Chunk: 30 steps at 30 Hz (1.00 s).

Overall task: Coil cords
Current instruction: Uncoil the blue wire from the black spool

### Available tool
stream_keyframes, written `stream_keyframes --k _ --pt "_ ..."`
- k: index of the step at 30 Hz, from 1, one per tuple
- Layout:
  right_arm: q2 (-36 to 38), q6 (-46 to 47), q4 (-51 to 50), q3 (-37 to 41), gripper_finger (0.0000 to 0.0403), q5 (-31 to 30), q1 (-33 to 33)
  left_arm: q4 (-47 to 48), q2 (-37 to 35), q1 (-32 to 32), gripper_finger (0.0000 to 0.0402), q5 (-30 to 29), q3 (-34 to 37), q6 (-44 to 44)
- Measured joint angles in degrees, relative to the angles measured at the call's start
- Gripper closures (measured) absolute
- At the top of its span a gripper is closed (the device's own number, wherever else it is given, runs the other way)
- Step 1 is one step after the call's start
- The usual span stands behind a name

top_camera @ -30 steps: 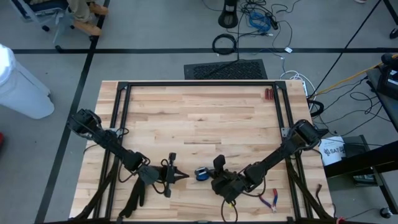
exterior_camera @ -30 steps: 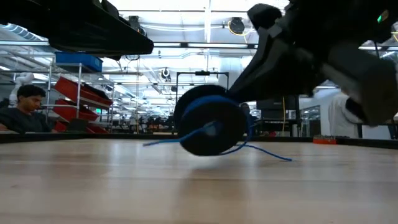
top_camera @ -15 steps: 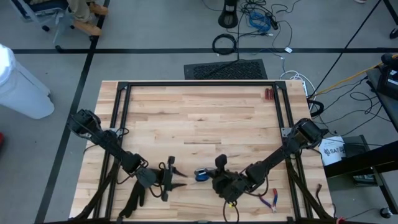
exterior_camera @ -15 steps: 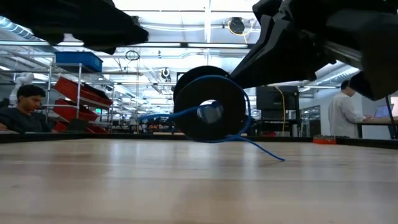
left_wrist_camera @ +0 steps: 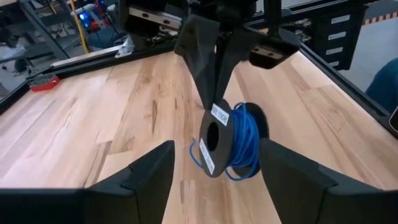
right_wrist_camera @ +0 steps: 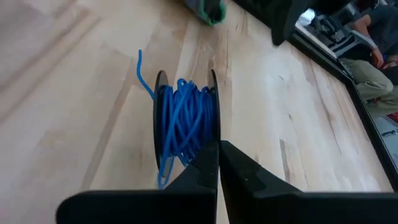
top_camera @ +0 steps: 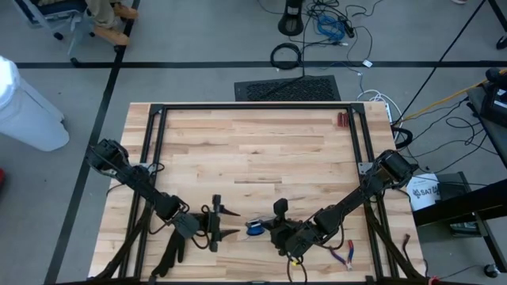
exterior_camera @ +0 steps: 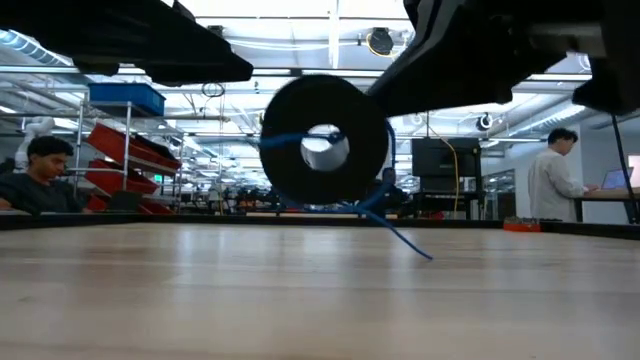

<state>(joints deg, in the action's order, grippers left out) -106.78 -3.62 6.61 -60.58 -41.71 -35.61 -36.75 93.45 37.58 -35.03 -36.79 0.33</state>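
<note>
The cord is thin and blue [right_wrist_camera: 183,121], wound on a black spool [exterior_camera: 325,140] with a pale hub. The spool hangs just above the table near its front edge [top_camera: 255,228]. A loose strand [exterior_camera: 405,240] trails down from it toward the wood. My right gripper [top_camera: 267,229] is shut on the spool. My left gripper [top_camera: 228,222] stands open just left of the spool, its fingers [left_wrist_camera: 149,180] spread on either side of it in the left wrist view, touching nothing. My right gripper pinches the rim of one spool flange [right_wrist_camera: 213,138] between its two fingers. They slant down at it from the table's right side [left_wrist_camera: 214,93]. The spool hangs lifted clear of the table, standing on edge, with a slack strand dangling below it.
Red-handled pliers [top_camera: 346,255] lie near the front right corner. A small red thing [top_camera: 342,119] sits at the far right of the table. Black frame rails [top_camera: 253,106] border the wood. People sit and stand in the room beyond.
My left gripper has opened. My right gripper has risen a little and rolled, lifting the spool higher above the table. The blue strand that ran from the spool toward the right now hangs slack under the spool.
</note>
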Motion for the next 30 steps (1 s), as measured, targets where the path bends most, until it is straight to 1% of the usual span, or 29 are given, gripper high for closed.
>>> stream_keyframes --k 3,8,14,17,22,30 --pt "0.0 0.0 1.14 0.0 0.0402 0.05 0.18 -0.07 0.88 0.0 0.0163 0.01 -1.26 0.0" --pt "0.0 0.02 2.62 -0.02 0.0403 -0.04 0.38 0.15 4.37 0.04 0.0163 -0.03 -3.71 0.03" --pt "0.0 1.24 2.43 -0.02 0.0403 -0.04 0.39 0.32 6.37 0.07 0.0166 -2.17 -5.81 0.22" --pt "0.0 1.27 2.5 -0.02 0.0403 -0.02 0.39 0.72 6.38 0.07 0.0183 -2.33 -5.93 0.38" --pt "0.0 1.46 2.62 -0.02 0.0403 -0.02 0.39 4.04 6.45 0.07 0.0225 -2.68 -5.93 -0.02" --pt "0.0 1.47 2.71 -0.02 0.0403 -0.02 0.39 4.92 6.46 0.07 0.0283 -3.01 -5.93 -1.5"
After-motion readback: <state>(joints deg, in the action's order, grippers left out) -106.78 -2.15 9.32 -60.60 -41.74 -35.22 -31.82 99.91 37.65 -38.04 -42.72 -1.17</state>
